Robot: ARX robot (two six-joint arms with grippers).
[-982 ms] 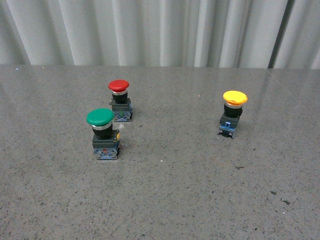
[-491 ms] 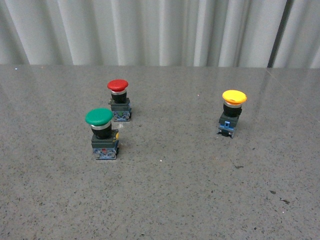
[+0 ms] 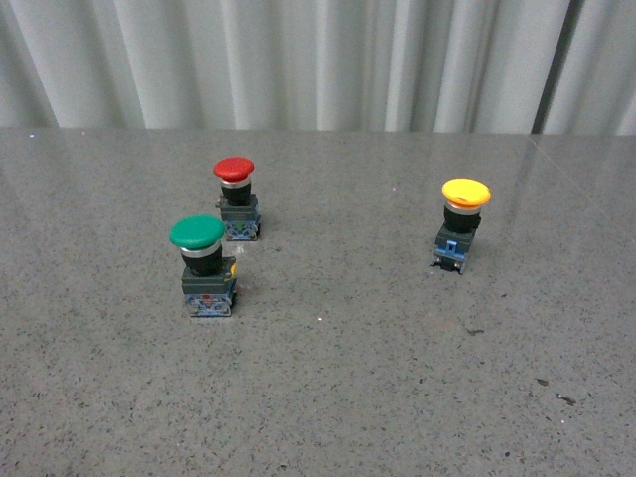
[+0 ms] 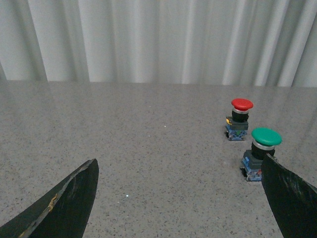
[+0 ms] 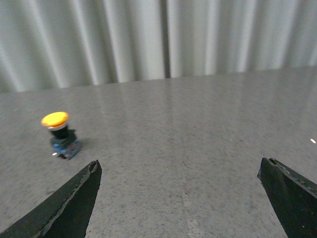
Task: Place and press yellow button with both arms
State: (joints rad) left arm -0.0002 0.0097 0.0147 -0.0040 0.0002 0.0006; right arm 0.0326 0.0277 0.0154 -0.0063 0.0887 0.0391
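The yellow button [image 3: 464, 221] stands upright on the grey table at the right, with a yellow cap, black collar and blue-and-black base. It also shows in the right wrist view [image 5: 60, 134], ahead of and off to one side of my open, empty right gripper [image 5: 181, 171]. My left gripper [image 4: 181, 171] is open and empty; the yellow button is out of its view. Neither arm shows in the front view.
A green-capped button [image 3: 202, 260] and a smaller red-capped button [image 3: 237, 197] stand at the left of the speckled grey table [image 3: 338, 378]. Both show in the left wrist view, green [image 4: 261, 151] beside one finger, red [image 4: 239, 117] beyond. A pale curtain [image 3: 318, 60] hangs behind.
The front view has shifted very slightly between one second ago and now; the buttons have not moved on the table.
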